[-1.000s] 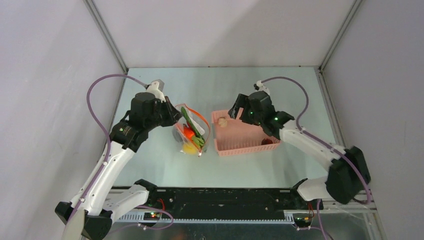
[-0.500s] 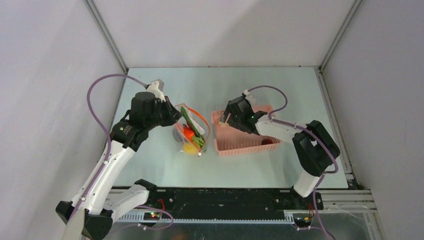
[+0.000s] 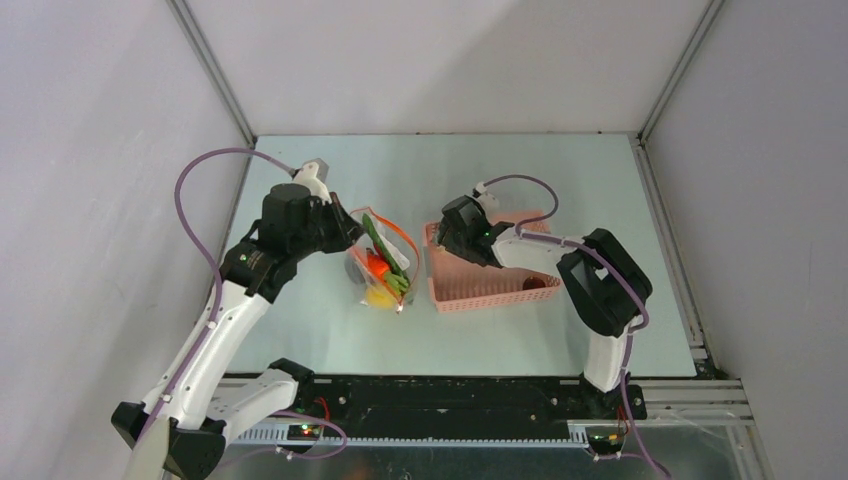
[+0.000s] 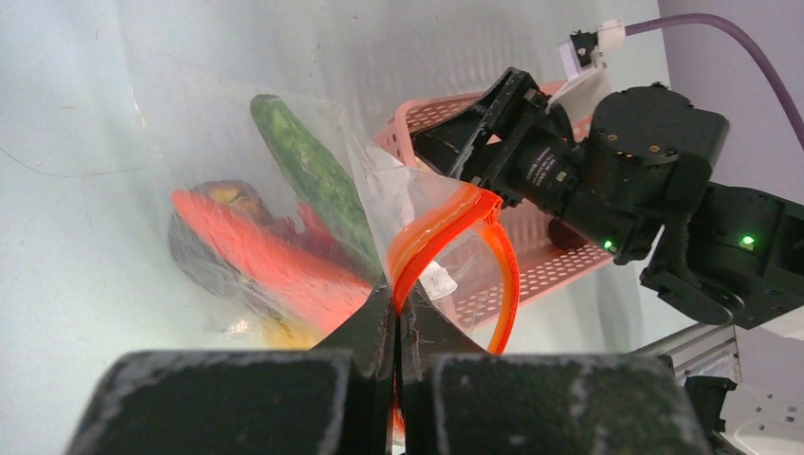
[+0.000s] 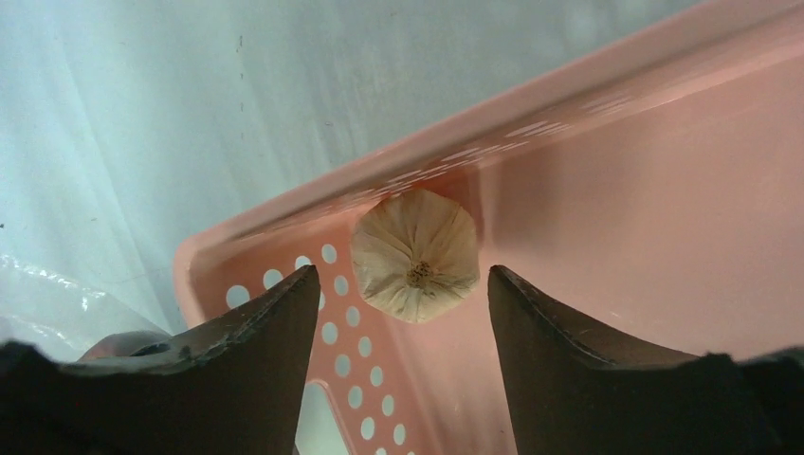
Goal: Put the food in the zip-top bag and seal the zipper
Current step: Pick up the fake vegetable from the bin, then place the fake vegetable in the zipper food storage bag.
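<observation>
The right hand [image 5: 399, 277] hangs over the far-left corner of the pink perforated plastic basket [image 5: 607, 161]. Its jaws are spread, with the pale, ribbed garlic-like toy bulb [image 5: 414, 254] straight ahead between them. A gap shows on each side, so nothing is gripped yet. The bulb sits tucked against the basket's corner wall with its stem end facing the hand, and being roundish it has no long axis to line up with.

The clear crinkly zip-top bag [image 4: 190, 133] rests on the desk [image 3: 320, 335] just left of the basket. The left hand [image 4: 396, 320] is pressed together on its thin orange-red zipper strip [image 4: 446, 216], holding the mouth up as a loop that opens toward the basket. Inside already are a long green cucumber [image 4: 308, 175], a red chili [image 4: 256, 254] and a yellow fruit [image 4: 277, 332].

Judging by this, the carry is short and leftward — from basket corner to bag mouth — and the right arm is the nearer one. A small dark red piece [image 3: 533, 283] lies at the basket's near-right corner.
</observation>
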